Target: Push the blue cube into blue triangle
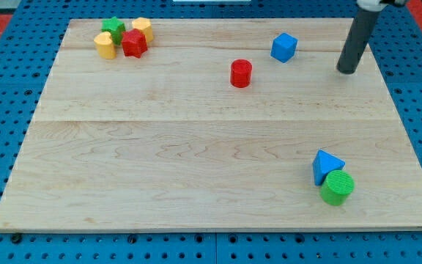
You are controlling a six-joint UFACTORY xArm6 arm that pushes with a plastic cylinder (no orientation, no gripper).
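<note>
Rod moving to the right of the blue cube, apart from every block.

My tip (347, 71) moves over the counter (196, 169) near the view's top right, with a clear gap to the blue cube (284, 47); there is no claw on this arm, just the rod, cut off at the frame's top. The cube sits turned, one corner toward the view's bottom, with no long axis to speak of. The blue triangle (327, 164) lies well apart near the bottom right, apex toward the view's right, touching a green cylinder (337, 187) that covers its lower edge. A red cylinder (241, 73) stands left of the cube. At top left, the yellow, green and red blocks (124, 37) huddle together, their shapes hard to make out.
</note>
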